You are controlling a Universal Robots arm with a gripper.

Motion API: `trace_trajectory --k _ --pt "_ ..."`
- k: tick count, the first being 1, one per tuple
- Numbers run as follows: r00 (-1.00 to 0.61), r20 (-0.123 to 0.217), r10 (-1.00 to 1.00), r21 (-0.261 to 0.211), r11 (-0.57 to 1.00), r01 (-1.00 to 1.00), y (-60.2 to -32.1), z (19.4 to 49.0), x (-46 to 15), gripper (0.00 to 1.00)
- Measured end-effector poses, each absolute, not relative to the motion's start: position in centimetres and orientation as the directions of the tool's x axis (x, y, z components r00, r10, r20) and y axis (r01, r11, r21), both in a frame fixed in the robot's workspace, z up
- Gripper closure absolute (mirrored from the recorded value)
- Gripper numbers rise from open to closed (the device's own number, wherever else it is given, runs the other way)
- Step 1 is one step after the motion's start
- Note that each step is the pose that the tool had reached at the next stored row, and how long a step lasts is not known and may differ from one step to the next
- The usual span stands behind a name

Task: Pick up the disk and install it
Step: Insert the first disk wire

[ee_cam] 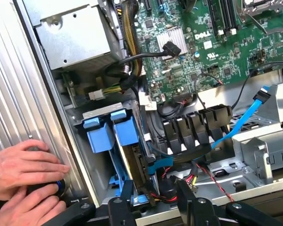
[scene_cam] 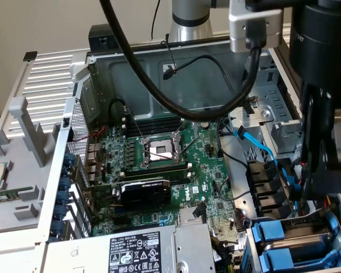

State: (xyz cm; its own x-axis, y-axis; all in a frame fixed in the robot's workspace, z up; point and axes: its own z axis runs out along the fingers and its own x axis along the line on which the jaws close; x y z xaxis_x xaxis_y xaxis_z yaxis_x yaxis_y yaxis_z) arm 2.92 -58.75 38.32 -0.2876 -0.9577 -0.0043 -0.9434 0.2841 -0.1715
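Observation:
Two blue-handled drive carriers stand on edge side by side in the drive bay point(ee_cam: 85, 115). The disk point(ee_cam: 134, 160) is the one with its grey-brown edge showing under the blue handle; its label is hidden. The other carrier point(ee_cam: 98, 136) sits right beside it. My gripper point(ee_cam: 153, 207) hovers over the bay end of the disk, open, its black fingers point(ee_cam: 120, 209) well apart with only cables between them and touching neither carrier. In the exterior view the blue carriers point(scene_cam: 273, 232) sit at the lower right, below the arm's dark wrist point(scene_cam: 321, 57).
A person's two hands point(ee_cam: 23, 174) rest on the ribbed case panel beside the bay. A blue SATA cable point(ee_cam: 245, 117), black connectors point(ee_cam: 198, 125) and red wires point(ee_cam: 212, 181) crowd the bay's far side. The motherboard point(scene_cam: 159, 170) and power supply point(scene_cam: 136, 253) fill the case.

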Motion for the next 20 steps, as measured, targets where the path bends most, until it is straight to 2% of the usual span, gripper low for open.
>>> trace_trajectory --k 8,20 --pt "-0.19 -0.006 -0.982 -0.171 0.189 -0.967 -58.9 37.9 2.7 0.51" --pt "-0.152 -0.014 -0.988 -0.167 0.152 -0.974 -60.1 37.8 2.4 0.51"
